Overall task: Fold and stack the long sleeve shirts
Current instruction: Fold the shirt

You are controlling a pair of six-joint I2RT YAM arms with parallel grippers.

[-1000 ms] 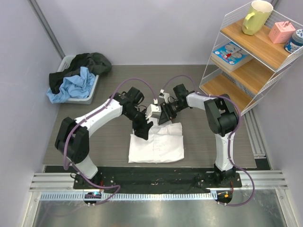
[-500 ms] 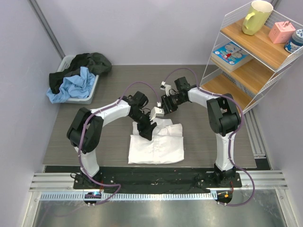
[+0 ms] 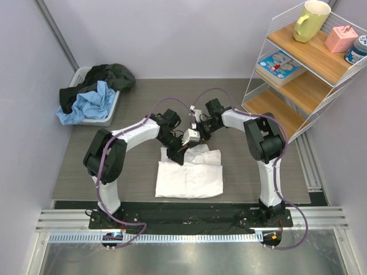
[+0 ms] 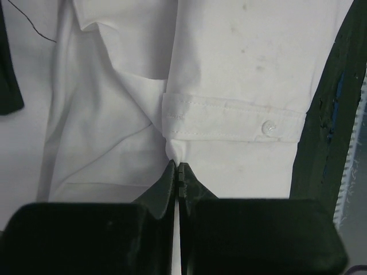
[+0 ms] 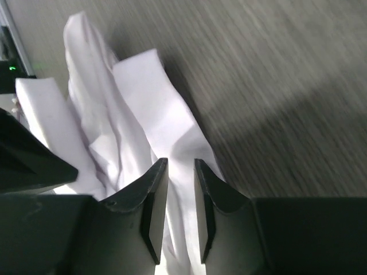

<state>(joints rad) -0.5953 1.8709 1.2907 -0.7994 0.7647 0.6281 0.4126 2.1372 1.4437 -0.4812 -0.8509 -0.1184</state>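
The white shirt (image 3: 189, 175) lies part-folded on the surface (image 3: 132, 97), to the robot's right of the laundry basket (image 3: 97, 121) and nearer the robot. At its far edge the left gripper (image 4: 176, 170) has its jaws clenched on a gather of cloth just beside the buttoned band (image 4: 229, 123). The right gripper (image 5: 176, 172), farther from the basket, shows a narrow gap with raised cloth in it, gripped or not I cannot tell. The danger, I'd say: that thin pinch slips, or drags lower layers and rumples the fold.
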